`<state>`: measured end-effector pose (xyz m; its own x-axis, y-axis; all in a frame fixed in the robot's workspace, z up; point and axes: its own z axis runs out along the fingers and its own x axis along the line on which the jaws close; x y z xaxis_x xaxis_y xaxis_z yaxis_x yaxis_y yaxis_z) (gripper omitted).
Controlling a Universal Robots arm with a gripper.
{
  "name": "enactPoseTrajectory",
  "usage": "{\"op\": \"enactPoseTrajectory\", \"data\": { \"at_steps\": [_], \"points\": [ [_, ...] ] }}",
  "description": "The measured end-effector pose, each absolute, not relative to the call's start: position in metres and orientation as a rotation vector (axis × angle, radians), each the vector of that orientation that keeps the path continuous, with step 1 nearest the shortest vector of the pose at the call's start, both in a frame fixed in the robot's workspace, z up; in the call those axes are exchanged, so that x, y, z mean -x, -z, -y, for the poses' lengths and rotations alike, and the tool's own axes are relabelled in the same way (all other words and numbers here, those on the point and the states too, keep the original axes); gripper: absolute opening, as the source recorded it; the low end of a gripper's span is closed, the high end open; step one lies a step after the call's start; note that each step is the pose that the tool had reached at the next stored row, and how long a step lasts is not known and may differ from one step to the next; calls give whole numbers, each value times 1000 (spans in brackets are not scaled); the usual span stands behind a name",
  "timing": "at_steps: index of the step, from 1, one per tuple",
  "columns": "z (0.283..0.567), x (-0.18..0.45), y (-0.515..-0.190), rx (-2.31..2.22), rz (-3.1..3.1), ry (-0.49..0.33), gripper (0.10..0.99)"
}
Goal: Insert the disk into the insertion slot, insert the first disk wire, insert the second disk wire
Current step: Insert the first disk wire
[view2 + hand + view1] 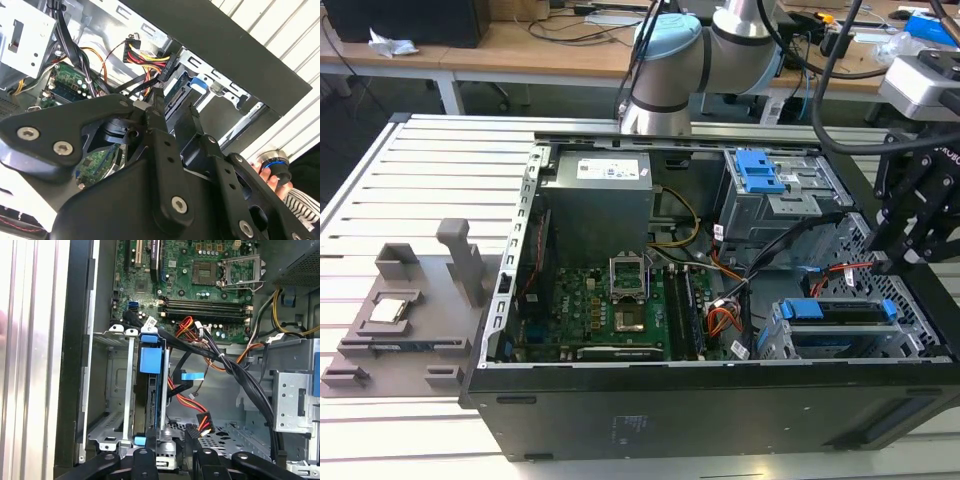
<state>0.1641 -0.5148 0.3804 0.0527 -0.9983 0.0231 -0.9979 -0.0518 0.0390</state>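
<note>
Slatted metal desk (430, 170) is seen carrying an open computer case (670, 415). The disk (842, 313) (blue carrier ends showing) is seated in the insertion slot (772, 338), at the exterior view's right. The claw (174, 106) is held near it, fingers apart with nothing gripped, and a wired connector (166, 65) is seen by its tips.

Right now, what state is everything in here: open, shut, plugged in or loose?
disk: seated in its bay.
insertion slot: holding the disk.
gripper: open, gripping nothing, close to the disk.
power connector: loose, not plugged in.
computer case: lying on its side, panel off.
processor socket: lid flipped up.
</note>
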Motion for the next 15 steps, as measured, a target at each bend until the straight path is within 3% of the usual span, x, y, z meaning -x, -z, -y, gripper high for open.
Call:
{"op": "enactPoseTrajectory", "data": {
  "at_steps": [15],
  "points": [
    [504, -172, -373, -2281, 2085, 4, 361]
  ]
}}
